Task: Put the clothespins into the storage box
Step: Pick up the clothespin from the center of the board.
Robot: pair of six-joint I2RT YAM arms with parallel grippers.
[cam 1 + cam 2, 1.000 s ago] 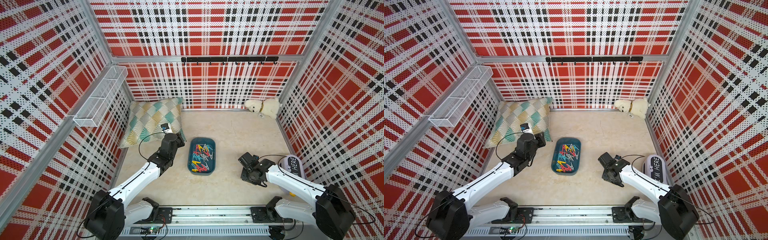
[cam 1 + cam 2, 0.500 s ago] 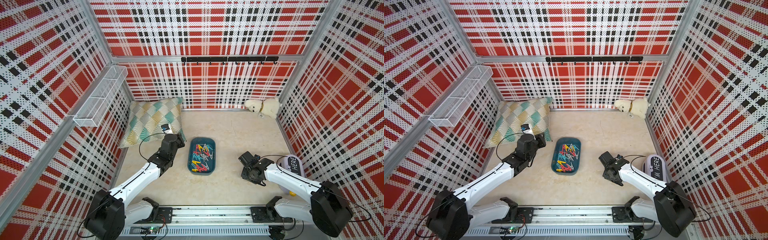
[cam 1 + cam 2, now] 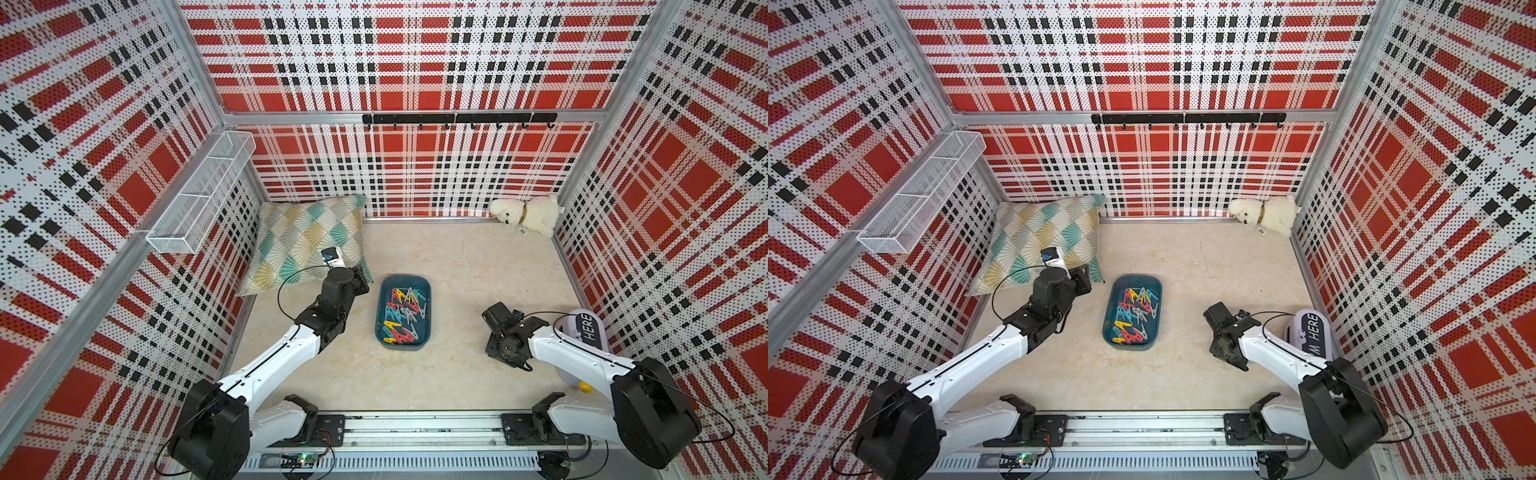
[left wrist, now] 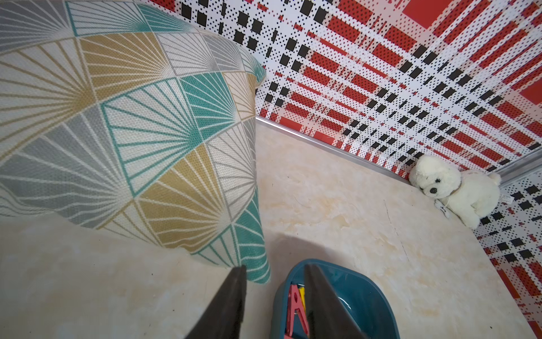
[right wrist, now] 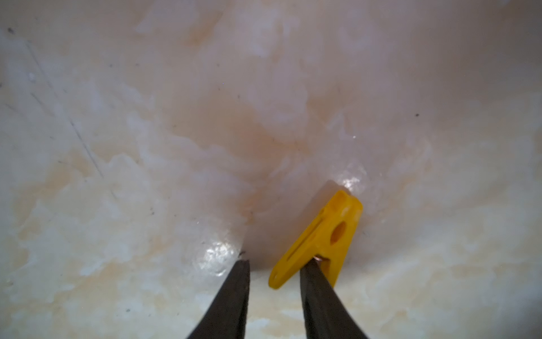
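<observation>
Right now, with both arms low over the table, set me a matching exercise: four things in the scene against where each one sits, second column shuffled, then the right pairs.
Things
1. storage box
2. plush dog
3. cushion
4. wire basket

Places
A. fixed to the left side wall, off the table
B. far right corner of the table
C. mid-table, with the clothespins in it
D. leaning in the far left corner

Pairs: 1-C; 2-B; 3-D; 4-A
</observation>
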